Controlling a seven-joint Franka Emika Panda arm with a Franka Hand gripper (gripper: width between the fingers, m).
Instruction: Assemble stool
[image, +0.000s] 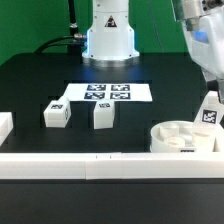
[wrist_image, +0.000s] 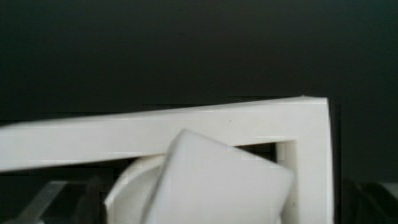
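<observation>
The round white seat (image: 183, 139) lies at the exterior view's right, by the front rail, with its sockets facing up. One white leg (image: 209, 112) with a tag stands on the seat's far right side, leaning slightly. My gripper (image: 211, 80) hangs just above that leg, open and not gripping it. In the wrist view the same leg (wrist_image: 222, 180) fills the space between the jaws, with dark gaps on both sides, and the seat (wrist_image: 128, 192) curves beside it. Two more legs (image: 57, 114) (image: 102, 115) lie loose on the table, left of centre.
The marker board (image: 108, 92) lies mid-table in front of the robot base (image: 108, 35). A long white rail (image: 90, 161) runs along the front edge, and its corner (wrist_image: 306, 125) shows in the wrist view. Another white piece (image: 5, 126) sits at the exterior view's left edge.
</observation>
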